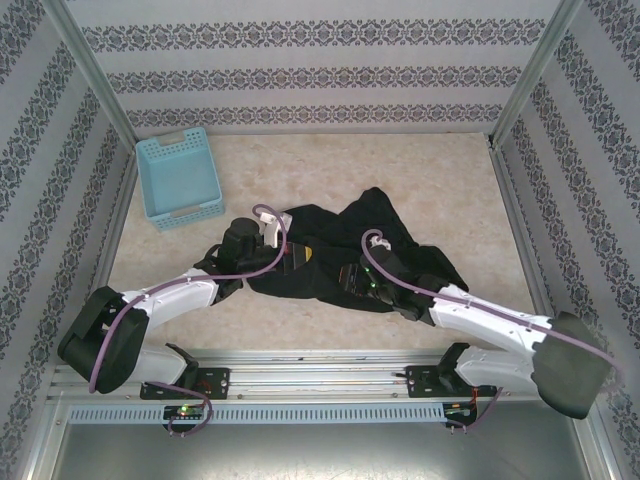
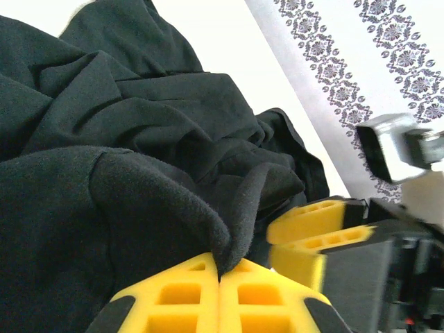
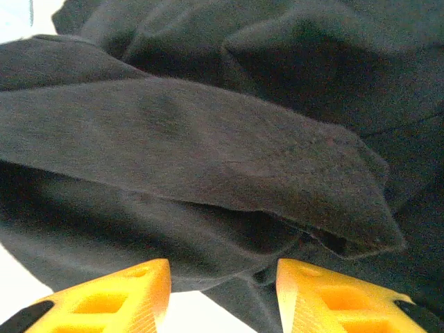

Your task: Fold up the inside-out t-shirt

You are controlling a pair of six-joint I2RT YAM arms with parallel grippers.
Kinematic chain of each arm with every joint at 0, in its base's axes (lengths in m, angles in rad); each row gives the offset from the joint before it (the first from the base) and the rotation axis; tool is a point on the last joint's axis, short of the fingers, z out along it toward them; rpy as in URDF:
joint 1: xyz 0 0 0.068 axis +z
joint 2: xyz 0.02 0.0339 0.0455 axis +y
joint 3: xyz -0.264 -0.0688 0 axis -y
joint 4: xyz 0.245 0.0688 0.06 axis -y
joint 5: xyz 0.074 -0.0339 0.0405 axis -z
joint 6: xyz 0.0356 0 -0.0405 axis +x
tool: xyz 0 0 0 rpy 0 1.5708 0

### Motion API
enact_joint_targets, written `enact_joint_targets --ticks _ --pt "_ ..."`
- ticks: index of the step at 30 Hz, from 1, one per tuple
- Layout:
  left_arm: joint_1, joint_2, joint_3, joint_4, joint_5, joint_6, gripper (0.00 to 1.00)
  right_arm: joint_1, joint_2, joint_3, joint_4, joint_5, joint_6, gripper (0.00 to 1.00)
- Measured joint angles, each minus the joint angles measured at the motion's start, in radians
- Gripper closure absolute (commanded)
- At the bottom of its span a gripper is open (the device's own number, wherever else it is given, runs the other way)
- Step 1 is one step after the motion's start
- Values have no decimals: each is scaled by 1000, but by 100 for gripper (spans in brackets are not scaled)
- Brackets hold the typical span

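Fabric of the black t-shirt (image 1: 350,255) lies in a crumpled heap around the middle of the table (image 1: 450,180), bunched into ridges and overlapping folds rather than spread flat. You cannot yet pick out sleeves, hem or neck tag with any confidence, so I judge the folding proper has not begun and the job in hand is to open the garment out.

Your left gripper (image 2: 219,277) is closed tight on a thin bit of cloth at the near left side of the heap. The cloth rises out from between its yellow fingers, which suggests it is acting as the anchor while the other arm works.

Your right gripper (image 3: 222,277) stands part-way open over the near middle of the heap, with a rolled lip of fabric ahead of its fingers and nothing between them. It sits close beside the left one, and a second pinch there would probably let the two arms draw the cloth apart.

The risk is catching several layers at once, since the folds are stacked here.

Well apart at the far left, the light blue basket (image 1: 180,180) stands clear of both arms.
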Motion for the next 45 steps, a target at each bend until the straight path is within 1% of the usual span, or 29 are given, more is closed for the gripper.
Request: enact_joint_targets --ticks 3,9,17,21,26,28,31,34,36,38,39,45 --pt "-5 0 0 0 0 0 100 -13 68 -3 61 -4 26 53" --pt "-13 1 0 0 1 0 100 -60 163 12 171 -11 50 54" --pt "-13 1 0 0 1 1 100 -108 201 85 200 -14 31 56" --pt "-13 1 0 0 0 1 100 -130 208 103 200 -23 19 60" --pt "-13 1 0 -2 -2 1 100 -125 234 116 198 -39 14 58" --pt "-13 1 0 -2 -8 1 100 -119 235 116 196 -39 13 59" --pt "-16 1 0 -2 -12 1 100 -108 242 109 206 -44 15 65" --pt "-19 1 0 -3 -16 1 100 -108 259 101 214 -64 23 82" --pt "-19 1 2 -17 -33 8 100 -108 262 102 207 -78 27 91" --pt "-19 1 11 -56 -61 21 100 -108 252 107 190 -90 26 98" --pt "-19 1 22 -86 -81 35 100 -108 239 111 178 -93 24 100" --pt "-19 53 140 -290 -231 135 100 -111 31 165 48 -117 -11 100"
